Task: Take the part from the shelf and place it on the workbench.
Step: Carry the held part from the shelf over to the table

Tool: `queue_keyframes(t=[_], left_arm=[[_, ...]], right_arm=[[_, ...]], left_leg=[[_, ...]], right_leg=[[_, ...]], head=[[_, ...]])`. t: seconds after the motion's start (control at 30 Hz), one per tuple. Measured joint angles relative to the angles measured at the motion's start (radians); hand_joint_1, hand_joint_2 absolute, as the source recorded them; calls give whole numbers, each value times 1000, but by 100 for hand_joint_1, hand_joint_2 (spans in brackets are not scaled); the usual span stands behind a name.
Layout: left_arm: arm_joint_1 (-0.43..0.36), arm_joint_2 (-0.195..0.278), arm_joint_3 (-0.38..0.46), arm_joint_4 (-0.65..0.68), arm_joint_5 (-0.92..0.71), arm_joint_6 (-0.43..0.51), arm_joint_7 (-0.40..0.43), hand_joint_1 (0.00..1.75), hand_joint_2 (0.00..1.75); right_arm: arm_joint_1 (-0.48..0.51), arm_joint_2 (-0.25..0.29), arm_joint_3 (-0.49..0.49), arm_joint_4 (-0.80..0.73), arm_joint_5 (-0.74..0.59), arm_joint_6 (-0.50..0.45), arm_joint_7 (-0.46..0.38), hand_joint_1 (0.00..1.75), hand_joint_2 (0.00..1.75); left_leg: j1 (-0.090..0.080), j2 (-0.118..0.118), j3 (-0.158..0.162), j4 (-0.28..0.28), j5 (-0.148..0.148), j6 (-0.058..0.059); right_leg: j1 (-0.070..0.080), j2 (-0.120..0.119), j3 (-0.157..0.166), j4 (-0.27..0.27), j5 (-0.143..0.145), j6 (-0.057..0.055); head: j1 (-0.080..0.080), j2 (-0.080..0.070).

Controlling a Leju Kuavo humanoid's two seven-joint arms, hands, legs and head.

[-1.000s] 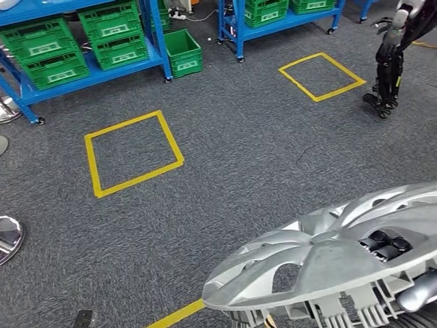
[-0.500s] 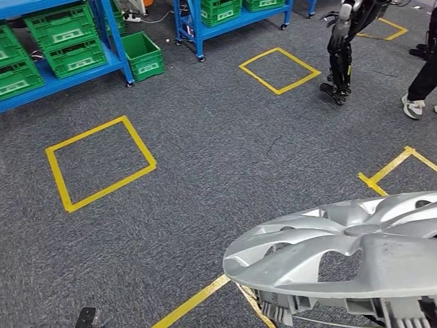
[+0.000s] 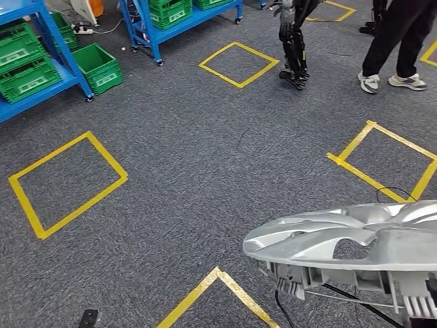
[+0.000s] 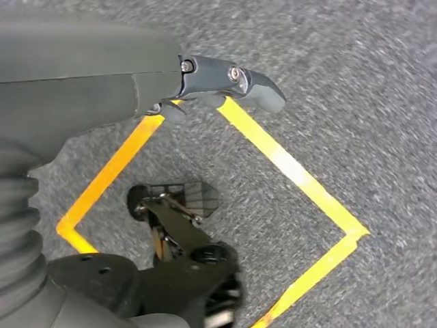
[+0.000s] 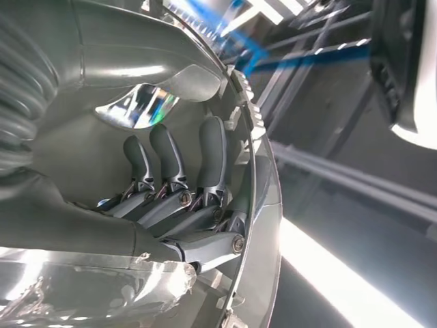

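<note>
The part (image 3: 350, 242) is a silver wheel cover with curved spokes and plastic clips along its rim. It hangs edge-on over the carpet at the lower right of the head view. My right hand (image 5: 175, 198) holds it, with dark fingers curled against the inside of the part (image 5: 260, 225). My left hand (image 4: 206, 75) hangs over the grey carpet and a yellow tape line, fingers stretched out, holding nothing.
Blue shelves with green crates (image 3: 26, 65) stand at the far left, and a green crate (image 3: 97, 66) sits on the floor beside them. Yellow tape squares (image 3: 67, 181) mark the carpet. Another robot's legs (image 3: 293, 48) and a person's legs (image 3: 391, 41) stand ahead.
The camera has swung to the right, so the shelves and tape squares slid left and a person's legs came into view. The part stays in my right hand.
</note>
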Motion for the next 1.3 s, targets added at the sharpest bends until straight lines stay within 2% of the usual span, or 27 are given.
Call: queue_keyframes(t=[0.03, 0.1, 0.13, 0.17, 0.2, 0.27, 0.33, 0.37, 0.4, 0.43, 0.47, 0.5, 0.57, 0.63, 0.7, 0.77, 0.83, 0.87, 0.9, 0.93, 0.97, 1.0, 1.07, 1.13, 1.2, 1.23, 1.3], left_arm=[[0, 1, 0, 0, 0, 0, 0, 0, 175], [0, 2, 0, 0, 0, 0, 0, 0, 175], [-1, 3, 0, 0, 0, -1, 0, 0, 175], [-3, 2, 0, 0, 0, -4, -1, 0, 175], [-4, 1, 0, 0, 0, -8, -2, 0, 175], [-5, -2, 0, 0, 0, -19, -3, 0, 175], [-2, -2, 0, 0, 0, -27, -4, 0, 175], [0, -2, 0, 0, 0, -30, -4, 0, 175], [2, -2, 0, 0, 0, -32, -5, 0, 175], [2, -2, 0, 0, 1, -34, -6, 0, 175], [1, -1, 0, 0, 1, -35, -8, 0, 175], [1, -1, 0, 0, 2, -36, -11, 0, 175], [0, 2, 0, 0, 4, -37, -19, 0, 175], [-1, 8, 0, 0, 7, -36, -26, 0, 175], [-3, 11, 0, 0, 11, -35, -31, 0, 175], [-5, 13, 0, 0, 13, -31, -39, 0, 175], [-5, 13, 0, 0, 14, -26, -55, 0, 175], [-4, 13, 0, 0, 14, -23, -64, 0, 175], [-3, 13, 0, 0, 14, -22, -71, 0, 175], [-3, 13, 0, 0, 14, -21, -76, 0, 175], [-4, 13, 0, 0, 14, -22, -79, 0, 175], [-5, 13, 0, 0, 13, -23, -81, 0, 175], [-7, 13, 0, 0, 12, -27, -83, 0, 175], [-9, 13, -1, 0, 11, -30, -84, 0, 175], [-12, 13, -2, 0, 11, -31, -84, 0, 175], [-14, 12, -2, 0, 10, -32, -85, 0, 175], [-15, 11, -3, 0, 10, -32, -85, 0, 175]], right_arm=[[1, 2, -9, -1, 6, -7, 0, 175, 175], [2, 4, -22, -3, 16, -21, 0, 175, 175], [4, 4, -26, -5, 24, -32, 0, 175, 175], [8, 4, -29, -9, 35, -49, 0, 175, 175], [14, 4, -30, -13, 48, -74, 0, 175, 175], [20, -1, -30, -24, 66, -125, 0, 175, 175], [18, -9, -29, -30, 69, -154, 0, 175, 175], [18, -13, -29, -31, 68, -160, 0, 175, 175], [18, -17, -29, -32, 67, -164, 0, 175, 175], [17, -21, -30, -32, 65, -167, 1, 175, 175], [15, -25, -32, -33, 62, -169, 1, 175, 175], [12, -28, -36, -34, 57, -169, 2, 175, 175], [0, -32, -54, -35, 40, -159, 8, 175, 175], [-12, -33, -82, -34, 21, -141, 15, 175, 175], [-18, -33, -112, -33, 11, -128, 21, 175, 175], [-26, -33, -133, -33, 12, -121, 25, 175, 175], [-39, -33, -145, -31, 15, -120, 26, 175, 175], [-45, -33, -148, -29, 18, -123, 26, 175, 175], [-50, -33, -150, -28, 21, -129, 25, 175, 175], [-55, -34, -151, -26, 26, -137, 23, 175, 175], [-61, -36, -152, -25, 31, -149, 20, 175, 175], [-68, -40, -151, -24, 37, -161, 16, 175, 175], [-86, -56, -146, -23, 49, -192, 12, 175, 175], [-103, -74, -137, -22, 56, -216, 9, 175, 175], [-110, -88, -131, -22, 59, -224, 8, 175, 175], [-111, -93, -130, -22, 60, -225, 8, 175, 175], [-118, -103, -126, -21, 63, -227, 8, 175, 175]], left_leg=[[3, -24, 32, -69, 33, 1], [9, -64, 75, -166, 59, 3], [9, -71, 80, -182, 57, 6], [9, -63, 81, -186, 55, 11], [8, -52, 81, -186, 58, 18], [9, -28, 82, -190, 62, 32], [6, -2, 83, -191, 62, 40], [4, 12, 83, -191, 61, 42], [3, 25, 83, -190, 60, 42], [2, 38, 84, -190, 60, 42], [2, 50, 86, -190, 58, 41], [2, 62, 89, -190, 56, 39], [-3, 81, 96, -189, 50, 31], [-8, 97, 100, -188, 47, 21], [-8, 110, 101, -190, 45, 11], [-5, 83, 90, -163, 20, 1], [-4, 35, 42, -56, -41, -4], [-4, 22, 7, 14, -73, -4], [-4, 18, -22, 70, -89, -4], [-4, 15, -39, 96, -87, -3], [-3, 14, -38, 86, -65, -2], [-2, 8, -19, 40, -29, -1], [3, -28, 41, -93, 38, 1], [7, -57, 74, -169, 55, 6], [5, -46, 76, -180, 53, 17], [5, -36, 77, -182, 56, 23], [6, -16, 78, -186, 59, 37]], right_leg=[[1, 12, -1, 2, 1, 4], [1, 35, -10, 6, 5, 13], [0, 45, -15, 6, 8, 20], [-2, 56, -21, 4, 12, 27], [-4, 55, -25, 3, 14, 33], [-2, 11, -47, 42, -10, 41], [1, -47, -100, 161, -74, 46], [1, -60, -131, 230, -105, 49], [0, -65, -152, 278, -122, 50], [1, -68, -156, 292, -120, 51], [1, -71, -137, 263, -100, 50], [1, -82, -99, 200, -69, 48], [5, -123, -22, 65, -27, 41], [10, -137, 4, 13, -19, 28], [11, -113, 0, 11, -15, 15], [7, -92, -2, 6, -10, 4], [4, -71, -4, 5, -7, -2], [4, -59, -5, 5, -6, -4], [4, -47, -6, 5, -6, -5], [4, -34, -7, 5, -5, -5], [3, -21, -7, 5, -4, -4], [2, -8, -7, 5, -3, -2], [1, 18, -9, 8, 0, 5], [1, 40, -18, 10, 4, 15], [-2, 57, -27, 6, 11, 28], [-2, 47, -31, 9, 10, 33], [1, -8, -58, 64, -24, 40]], head=[[-1, 0], [-1, 0], [-2, 0], [-2, 0], [-3, 0], [3, 0], [10, 0], [10, 0], [10, 0], [10, 0], [10, 0], [10, 0], [10, 0], [8, 0], [8, 0], [6, 0], [3, 0], [1, 0], [1, 0], [0, 0], [0, 0], [0, 0], [-1, 0], [-2, 0], [-2, 0], [-2, 0], [5, 0]])
